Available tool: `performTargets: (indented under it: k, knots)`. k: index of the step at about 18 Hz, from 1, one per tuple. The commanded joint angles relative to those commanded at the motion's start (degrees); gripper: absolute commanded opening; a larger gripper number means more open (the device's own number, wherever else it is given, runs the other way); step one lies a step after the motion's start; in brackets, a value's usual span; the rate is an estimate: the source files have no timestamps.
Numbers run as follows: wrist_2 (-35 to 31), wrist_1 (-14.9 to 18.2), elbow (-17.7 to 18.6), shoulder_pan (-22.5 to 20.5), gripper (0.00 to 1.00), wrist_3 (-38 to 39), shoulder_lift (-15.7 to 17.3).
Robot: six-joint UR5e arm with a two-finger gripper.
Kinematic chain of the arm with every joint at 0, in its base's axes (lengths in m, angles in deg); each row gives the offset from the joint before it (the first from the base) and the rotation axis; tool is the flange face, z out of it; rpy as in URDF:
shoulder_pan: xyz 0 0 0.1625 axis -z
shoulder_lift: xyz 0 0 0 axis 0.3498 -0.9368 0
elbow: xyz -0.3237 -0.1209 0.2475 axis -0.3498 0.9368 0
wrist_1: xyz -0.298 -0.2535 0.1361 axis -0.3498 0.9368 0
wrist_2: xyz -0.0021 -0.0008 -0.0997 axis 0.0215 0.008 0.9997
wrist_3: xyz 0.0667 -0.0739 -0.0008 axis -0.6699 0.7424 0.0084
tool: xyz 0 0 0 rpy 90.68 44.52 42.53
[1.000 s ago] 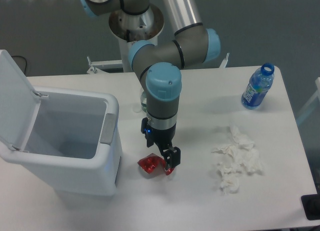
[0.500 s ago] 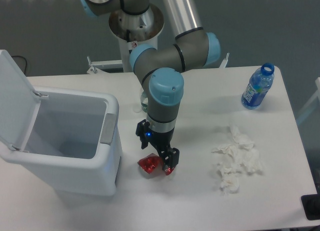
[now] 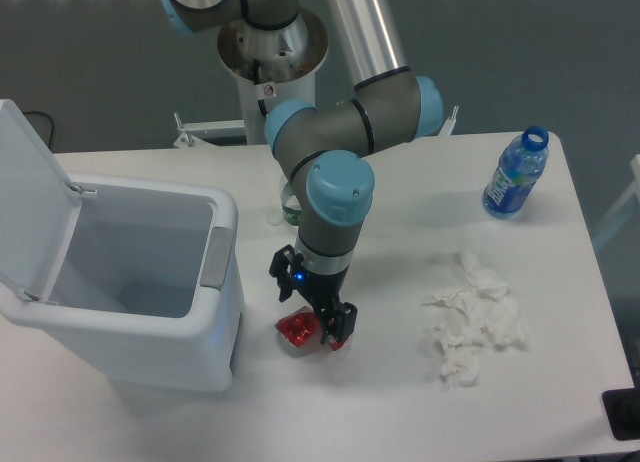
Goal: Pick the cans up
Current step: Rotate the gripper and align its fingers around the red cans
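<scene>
Gripper [image 3: 331, 329] coming down above a crushed red can [image 3: 299, 329] on the white table [image 3: 400, 402].

From my seat, going left to right: a white bin [image 3: 130, 282] with its lid flipped open stands at the table's left side, and just beside its lower right corner lies the can, small, shiny red, dented and crumpled out of shape, resting on the tabletop. My arm's dark fingers are still above the can, overlapping it in view; I cannot tell how wide the fingers stand. Further right sits a heap of white tissue wads [image 3: 475, 317], and near the far right corner a clear plastic bottle [image 3: 516, 174] with a blue label. The tabletop is plain white; behind it the floor is dark grey.
</scene>
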Motion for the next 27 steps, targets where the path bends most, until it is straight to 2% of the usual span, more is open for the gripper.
performTargets:
  k: [27]
  knots:
    - [-0.4,0.0,-1.0,0.3,1.00,0.7,-3.0]
